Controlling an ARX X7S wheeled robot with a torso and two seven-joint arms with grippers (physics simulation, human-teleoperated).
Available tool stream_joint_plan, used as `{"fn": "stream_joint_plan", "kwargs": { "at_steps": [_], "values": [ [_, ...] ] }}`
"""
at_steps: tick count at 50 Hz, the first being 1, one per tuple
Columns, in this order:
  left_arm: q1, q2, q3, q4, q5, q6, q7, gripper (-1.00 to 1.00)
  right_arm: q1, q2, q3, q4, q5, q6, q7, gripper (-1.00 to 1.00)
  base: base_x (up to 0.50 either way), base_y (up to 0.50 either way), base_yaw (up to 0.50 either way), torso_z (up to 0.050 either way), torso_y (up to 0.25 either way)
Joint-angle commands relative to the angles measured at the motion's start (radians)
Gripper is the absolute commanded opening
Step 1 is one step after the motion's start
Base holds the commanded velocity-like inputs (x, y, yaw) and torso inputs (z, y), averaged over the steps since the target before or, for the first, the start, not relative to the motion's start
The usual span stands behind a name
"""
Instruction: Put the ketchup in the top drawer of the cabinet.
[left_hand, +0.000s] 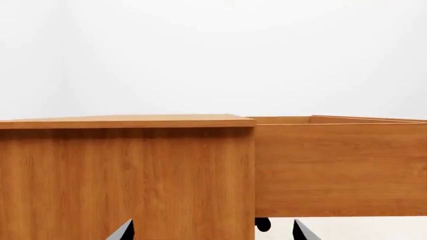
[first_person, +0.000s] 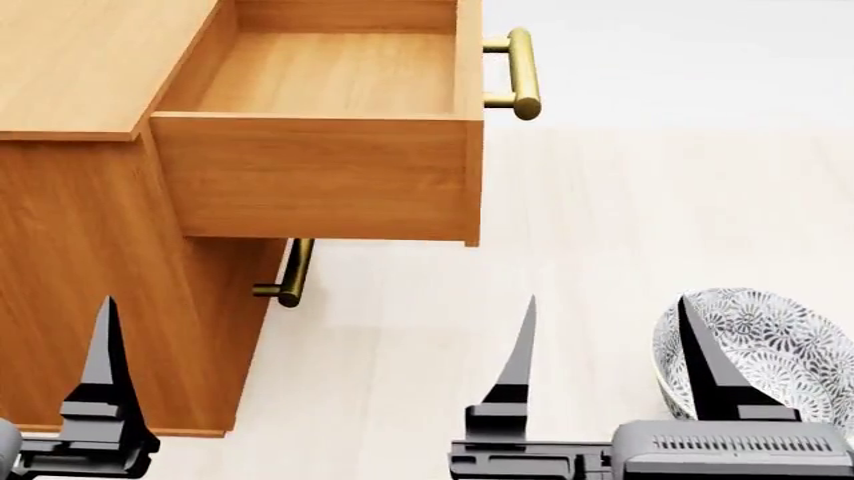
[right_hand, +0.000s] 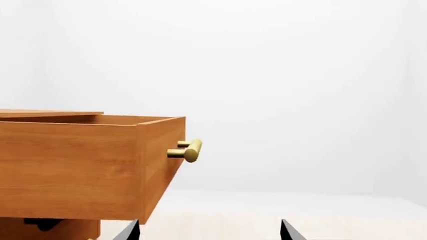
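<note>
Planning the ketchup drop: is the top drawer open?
Open: the top drawer juts out from the cabinet, its bare inside showing.

Readable text: none in any view.
Orange-brown wood-grain cabinet (first_person: 80, 60): plain wood grain, no lettering or numbers.
Pulled-out orange-brown wooden top drawer (first_person: 320, 175): bare panels, no label.
Brass bar handle (first_person: 523, 72): unmarked metal.
Grey-white patterned bowl (first_person: 787, 345): floral pattern only, no words or brand.
</note>
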Motion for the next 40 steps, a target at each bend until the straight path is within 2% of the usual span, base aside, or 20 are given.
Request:
{"fn": "stream_joint_plan", "kwargs": {
  "at_steps": [1,7,22,40],
  "values": [
    [0.005,-0.007,0.008,-0.003,0.001,0.012,-0.009,1.00,-0.013,0.016,0.011,-0.001,0.027,-0.051,-0.018,1.00,0.00,0.00,0.00,0.000,0.000],
    [0.007,-0.012,0.010,-0.006,0.002,0.016,-0.015,1.00,-0.010,0.067,0.037,-0.035,0.046,-0.021,-0.038,1.00,0.00,0.00,0.00,0.000,0.000],
    [0.008,-0.011,0.024,-0.024,0.007,0.025,-0.032,1.00,-0.016,0.188,0.232,0.018,0.118,-0.011,-0.078,1.00,0.00,0.00,0.00,0.000,0.000],
    [0.010,-0.014,0.029,-0.046,0.012,0.037,-0.055,1.00,0.028,0.288,0.365,0.164,0.227,0.000,-0.177,1.00,0.00,0.00,0.00,0.000,0.000]
  ]
}}
